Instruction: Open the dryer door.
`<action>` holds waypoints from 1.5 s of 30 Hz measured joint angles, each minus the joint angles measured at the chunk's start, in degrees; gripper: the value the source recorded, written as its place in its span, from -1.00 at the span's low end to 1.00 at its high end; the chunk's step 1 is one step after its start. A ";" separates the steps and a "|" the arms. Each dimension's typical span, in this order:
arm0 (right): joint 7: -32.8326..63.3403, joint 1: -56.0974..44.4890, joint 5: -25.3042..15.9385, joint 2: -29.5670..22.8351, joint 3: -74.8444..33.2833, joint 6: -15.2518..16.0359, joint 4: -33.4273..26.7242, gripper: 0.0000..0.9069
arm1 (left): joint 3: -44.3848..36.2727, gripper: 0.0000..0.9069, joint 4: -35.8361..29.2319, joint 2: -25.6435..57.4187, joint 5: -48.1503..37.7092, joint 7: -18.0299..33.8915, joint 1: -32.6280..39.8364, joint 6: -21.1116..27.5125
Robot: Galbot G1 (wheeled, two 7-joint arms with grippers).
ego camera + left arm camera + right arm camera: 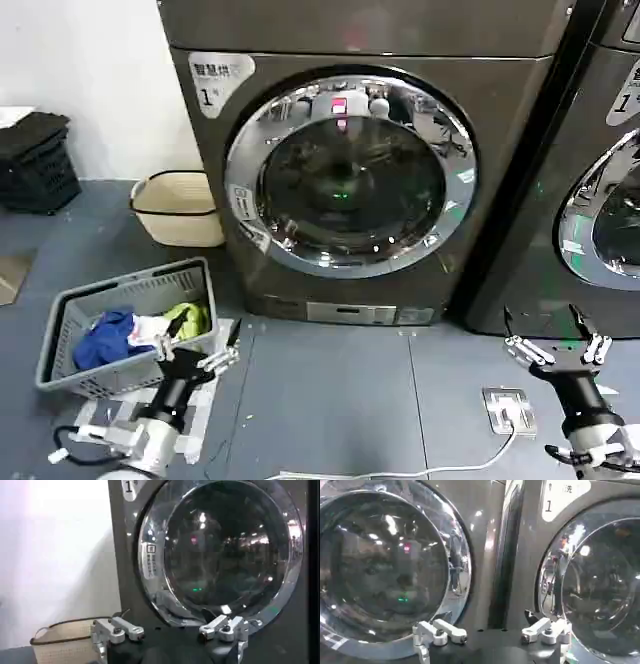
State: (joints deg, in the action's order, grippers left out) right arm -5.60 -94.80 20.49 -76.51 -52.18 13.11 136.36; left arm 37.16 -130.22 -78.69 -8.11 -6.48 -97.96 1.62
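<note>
A: This is a laundry room with a grey floor and a white wall far on the left.

B: Where are the claws?

A: Both are low and near. The left gripper is spread wide with nothing in it, just beside the grey basket of clothes. The right gripper is spread wide too, holding nothing, near a white socket box on the floor.

B: And the thing to open?

A: The dryer door is shut. It is round, with a shiny rim and dark glass, on the machine with the "1" sticker. It sits far ahead, up between the two claws, well apart from both. A tan basket stands left of it.

B: What could go wrong?

A: I think the right claw could reach for the second machine's door, because that one looks alike and is closer to it. Also the rim looks smooth, so the fingers might slip off. The left arm could bump the grey basket when it lifts.
</note>
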 joint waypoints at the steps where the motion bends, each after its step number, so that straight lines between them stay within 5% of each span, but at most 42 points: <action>1: -0.02 0.35 0.99 0.72 0.19 -0.39 -0.44 1.00 | -0.02 1.00 -0.05 0.03 0.02 -0.03 -0.05 -0.01; 12: 0.80 6.93 12.30 14.38 4.30 -1.56 -6.29 1.00 | -0.21 1.00 -0.69 0.51 -0.02 -0.30 -0.83 -0.07; 28: -1.17 21.95 21.41 31.46 19.46 -4.50 -13.03 1.00 | 0.29 1.00 -1.92 -0.17 1.34 -0.37 -2.24 -0.30; 45: -0.74 44.23 27.33 37.76 40.82 -5.03 -19.22 1.00 | 0.41 1.00 -2.63 -0.47 2.24 -0.59 -3.35 -0.37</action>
State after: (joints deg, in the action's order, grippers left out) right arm -6.34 -50.58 47.82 -38.75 -11.37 8.08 117.13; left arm 37.57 -132.85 -79.16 -5.87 -7.07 -101.31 1.24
